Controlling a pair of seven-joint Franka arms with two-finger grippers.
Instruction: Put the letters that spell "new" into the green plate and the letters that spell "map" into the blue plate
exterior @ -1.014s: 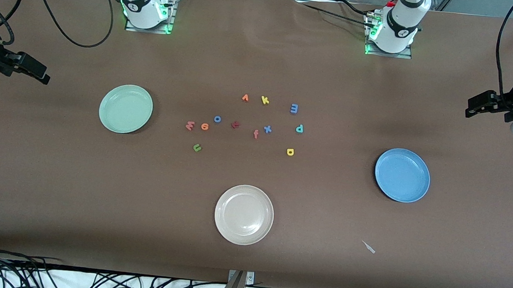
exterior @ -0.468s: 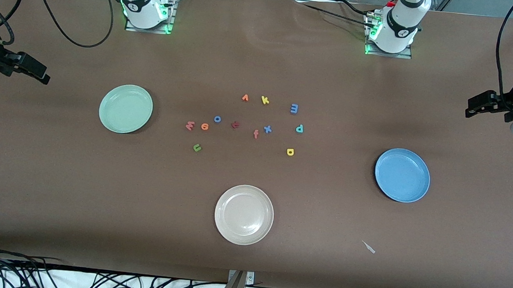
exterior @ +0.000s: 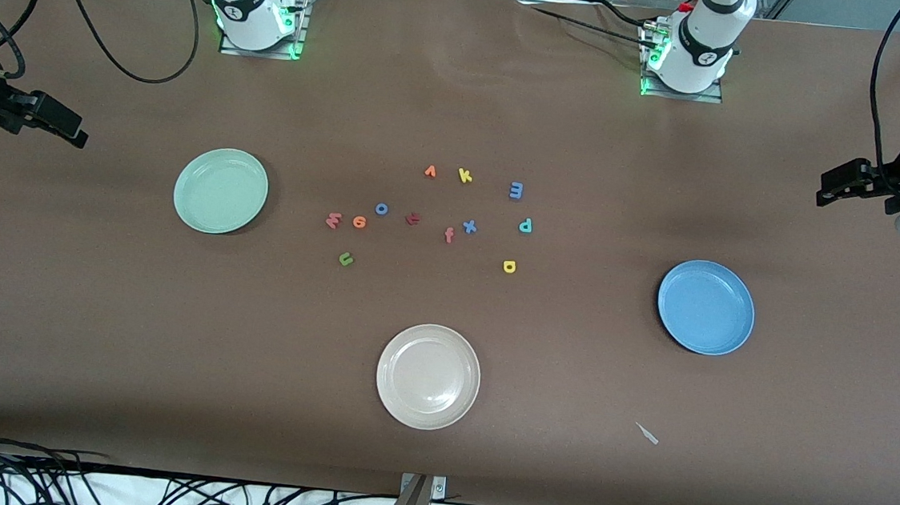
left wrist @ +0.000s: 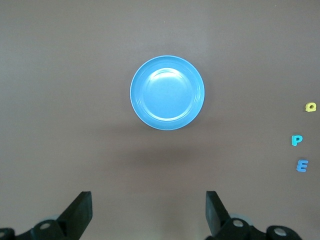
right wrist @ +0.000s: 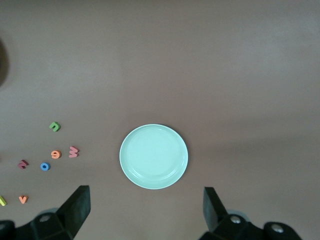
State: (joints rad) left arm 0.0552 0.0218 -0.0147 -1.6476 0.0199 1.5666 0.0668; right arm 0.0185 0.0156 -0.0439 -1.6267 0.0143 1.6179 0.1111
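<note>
The green plate point(exterior: 220, 190) point(right wrist: 154, 156) lies toward the right arm's end of the table, the blue plate point(exterior: 706, 307) point(left wrist: 167, 92) toward the left arm's end. Both plates hold nothing. Between them the foam letters are scattered: green n point(exterior: 346, 259), orange e point(exterior: 359, 222), salmon w point(exterior: 332, 220), dark blue m point(exterior: 516, 190), teal p point(exterior: 525, 225), yellow a point(exterior: 509, 266). My left gripper point(exterior: 824, 194) point(left wrist: 148, 200) hangs open, high over the table's left-arm end. My right gripper point(exterior: 74, 133) point(right wrist: 146, 195) hangs open, high over the right-arm end. Neither holds anything.
Among the letters also lie a blue o point(exterior: 381, 208), a dark red letter point(exterior: 412, 218), a salmon f point(exterior: 449, 235), a blue x point(exterior: 469, 226), an orange v point(exterior: 430, 171) and a yellow k point(exterior: 465, 176). A beige-white plate point(exterior: 428, 376) sits nearer the camera. A small pale scrap point(exterior: 647, 433) lies beside it.
</note>
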